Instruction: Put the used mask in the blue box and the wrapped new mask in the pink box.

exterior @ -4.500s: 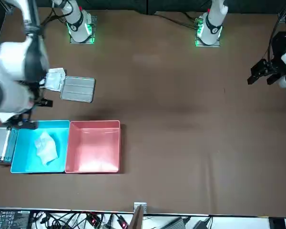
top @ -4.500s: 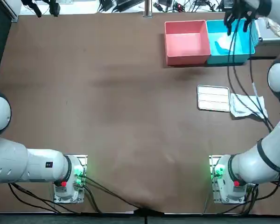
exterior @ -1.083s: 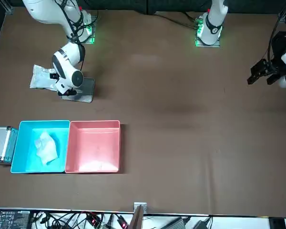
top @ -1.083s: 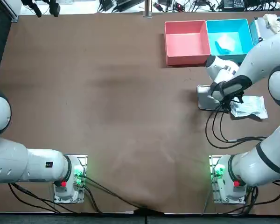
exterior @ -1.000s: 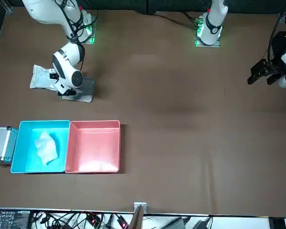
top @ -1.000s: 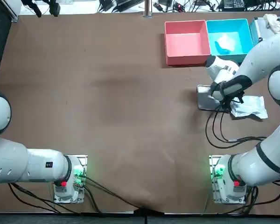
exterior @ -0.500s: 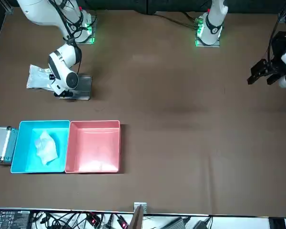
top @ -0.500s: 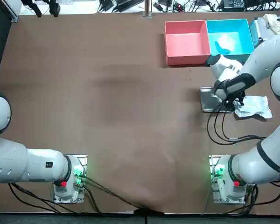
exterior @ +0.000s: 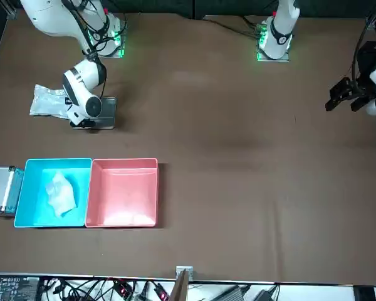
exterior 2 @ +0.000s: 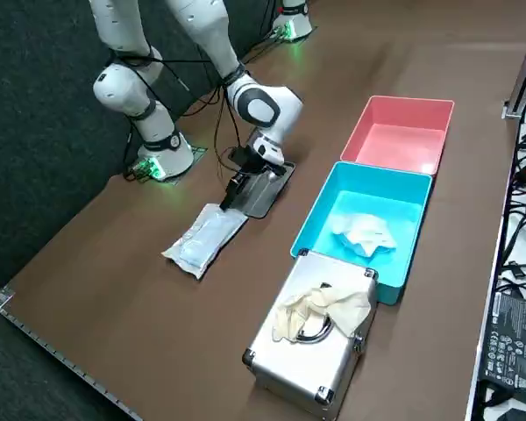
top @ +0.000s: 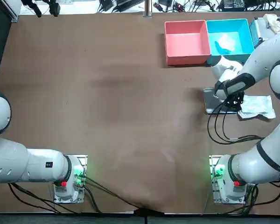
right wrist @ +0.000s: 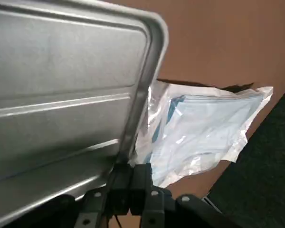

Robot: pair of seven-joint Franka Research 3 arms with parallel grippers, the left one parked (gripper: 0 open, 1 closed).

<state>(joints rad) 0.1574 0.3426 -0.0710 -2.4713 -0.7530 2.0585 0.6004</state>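
One job looks done, with the used mask (top: 225, 43) lying in the blue box (top: 227, 59), but the wrapped new mask (top: 257, 105) lies on the counter (top: 130, 93) by the metal tray (top: 212, 103), not yet in the pink box (top: 186, 59), your claw (right wrist: 130, 173) pinched together beside it.

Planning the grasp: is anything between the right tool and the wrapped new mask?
Nothing visible: the right tool sits at the edge of the clear-wrapped blue mask, the ribbed grey metal tray close beside both.
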